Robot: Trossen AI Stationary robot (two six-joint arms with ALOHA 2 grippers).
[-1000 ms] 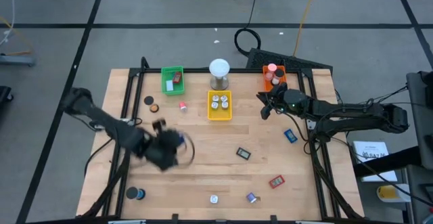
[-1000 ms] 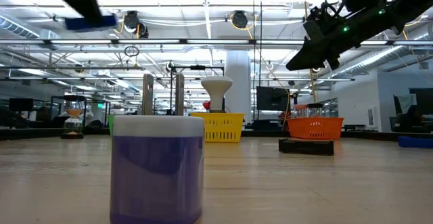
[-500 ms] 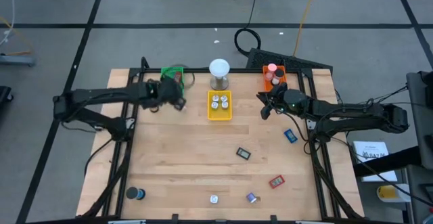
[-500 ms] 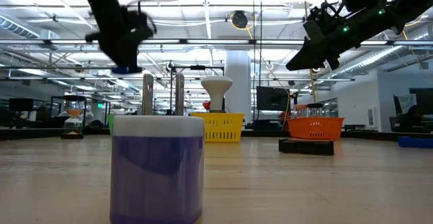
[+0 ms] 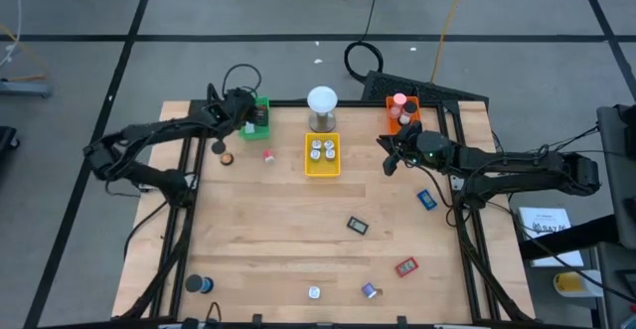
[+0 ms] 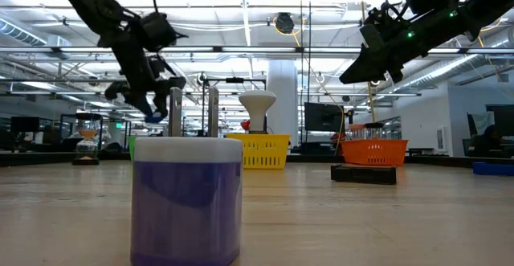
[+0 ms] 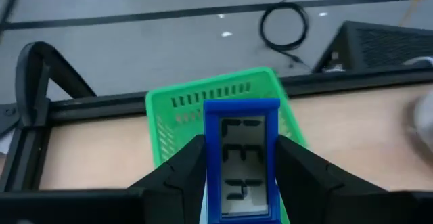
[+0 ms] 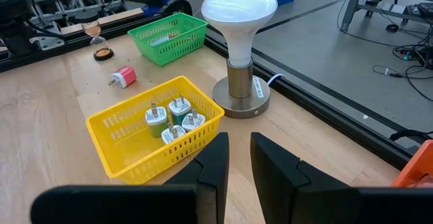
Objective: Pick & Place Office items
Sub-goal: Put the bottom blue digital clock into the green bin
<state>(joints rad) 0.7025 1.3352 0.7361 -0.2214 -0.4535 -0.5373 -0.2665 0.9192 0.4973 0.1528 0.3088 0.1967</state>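
While my left gripper hangs over the green tray at the table's far left corner, its fingers are clamped on a blue rectangular piece with a pale face and dark markings. From the left wrist camera the piece sits right over the tray's near wall.

My right gripper is parked in the air between the yellow tray and the orange tray, holding nothing – fingers nearly together, just a thin slit between them in the right wrist view.

Around the green tray it's crowded: an hourglass stands just beside it on the wood, plus a pink bit toward the yellow tray. The green tray already has something reddish in it (can't make out what). The yellow tray holds four white plug-like bits, and the white-domed metal cylinder stands just behind it – at the middle of the table's far edge, between the green and orange trays.

Scattered over the rest of the table: a blue piece near the right arm, a dark rectangular piece mid-table, a red piece, a purple bit and a silvery round bit along the near edge, and a blue-and-black roll in the near left corner.
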